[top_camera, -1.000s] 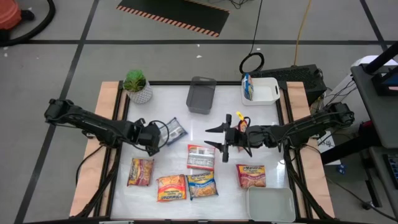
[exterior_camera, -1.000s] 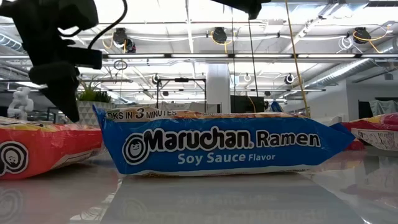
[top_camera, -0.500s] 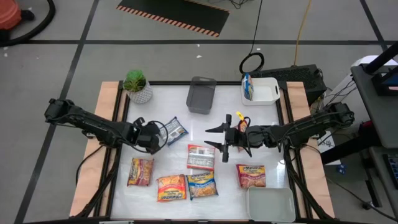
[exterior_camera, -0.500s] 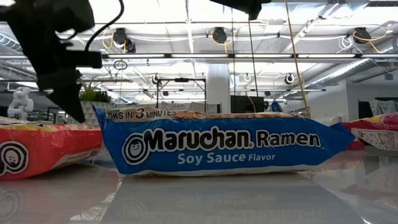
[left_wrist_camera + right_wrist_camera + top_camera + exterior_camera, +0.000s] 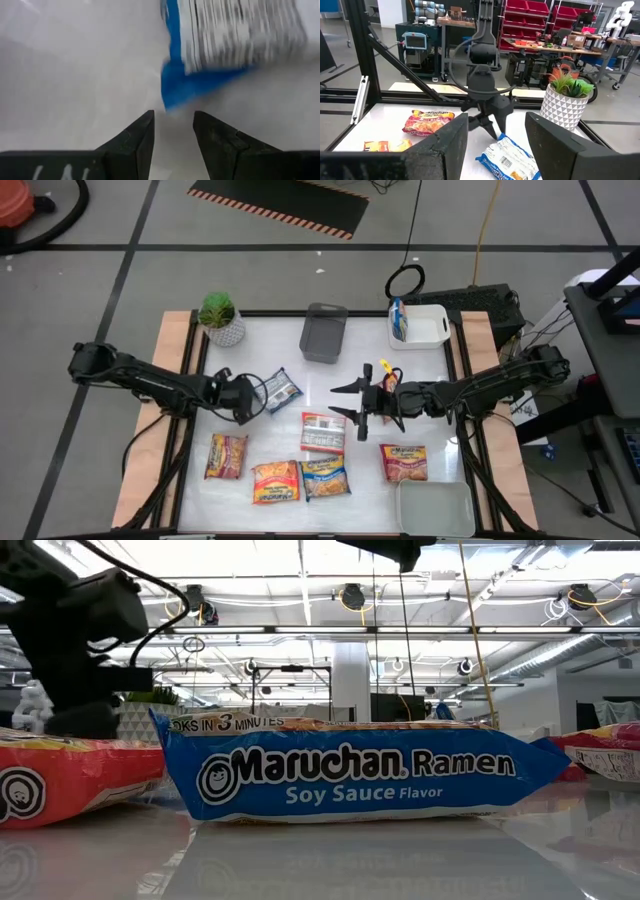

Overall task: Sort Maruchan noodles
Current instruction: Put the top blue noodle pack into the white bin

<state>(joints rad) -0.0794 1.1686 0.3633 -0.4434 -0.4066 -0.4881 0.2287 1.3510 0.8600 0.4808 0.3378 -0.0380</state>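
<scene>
White bench point(image 5: 430, 395): the left hand point(image 5: 252, 398) has backed off the blue packet point(image 5: 283, 388), fingers apart, empty. Right hand point(image 5: 352, 402) waits open. Packet still unsorted.

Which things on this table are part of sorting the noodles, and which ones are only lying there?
Part of the job:
- noodle packets: blue one by the left gripper, white-and-red, red, orange, blue front one, red right one
- grey tray, white tray, white bin, likely for sorting

Lying about:
- potted plant
</scene>
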